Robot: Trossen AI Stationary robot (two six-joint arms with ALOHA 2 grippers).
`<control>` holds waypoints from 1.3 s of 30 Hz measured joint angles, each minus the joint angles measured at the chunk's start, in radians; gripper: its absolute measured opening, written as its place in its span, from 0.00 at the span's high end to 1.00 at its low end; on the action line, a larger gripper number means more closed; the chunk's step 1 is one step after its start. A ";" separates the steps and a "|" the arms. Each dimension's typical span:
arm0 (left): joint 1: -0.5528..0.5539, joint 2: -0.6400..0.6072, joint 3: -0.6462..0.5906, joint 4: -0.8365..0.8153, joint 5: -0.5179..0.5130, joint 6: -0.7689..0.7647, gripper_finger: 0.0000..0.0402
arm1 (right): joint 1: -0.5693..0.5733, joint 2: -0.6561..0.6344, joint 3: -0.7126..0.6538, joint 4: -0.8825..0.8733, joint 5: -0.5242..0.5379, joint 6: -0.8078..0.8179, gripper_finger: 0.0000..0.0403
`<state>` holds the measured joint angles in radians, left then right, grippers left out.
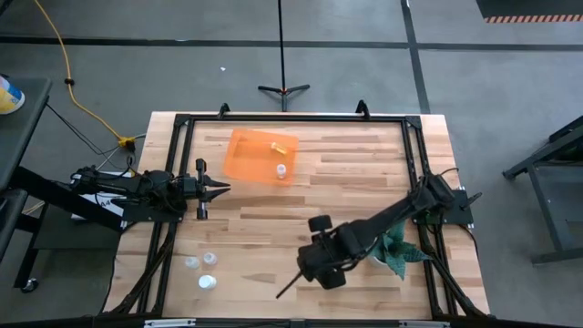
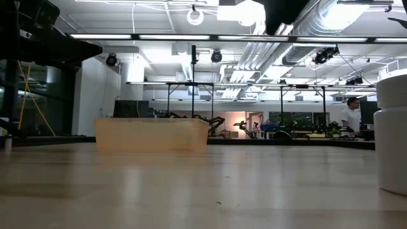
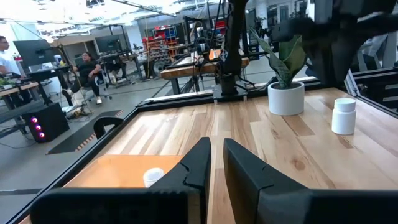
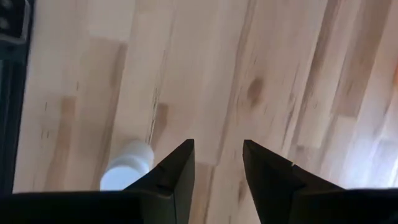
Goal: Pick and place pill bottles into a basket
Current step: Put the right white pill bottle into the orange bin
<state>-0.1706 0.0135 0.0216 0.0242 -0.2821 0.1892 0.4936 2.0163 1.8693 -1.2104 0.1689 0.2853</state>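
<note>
Sitting in basket (image 1: 248, 155): two pill bottles (image 1: 281, 169)

No lettering to call out anywhere: no label, brand, number or sign can be read in any view, not on the bottles, the orange basket, the bench, the arms, or in the room behind.
</note>
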 joint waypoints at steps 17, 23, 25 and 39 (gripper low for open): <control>0.000 0.000 0.000 0.000 0.000 0.000 0.80 | 0.105 0.000 -0.033 0.004 -0.109 0.179 0.31; 0.000 0.000 0.000 0.000 0.000 0.000 0.80 | 0.123 0.000 -0.098 0.063 -0.150 0.192 0.31; 0.000 0.000 0.000 0.000 0.000 0.000 0.80 | 0.126 0.000 -0.145 0.100 -0.174 0.206 0.31; 0.000 0.000 0.000 0.002 0.000 0.000 0.80 | 0.120 0.001 -0.296 0.218 -0.186 0.235 0.31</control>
<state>-0.1707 0.0135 0.0216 0.0265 -0.2821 0.1890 0.6140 2.0174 1.5732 -0.9929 -0.0169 0.5198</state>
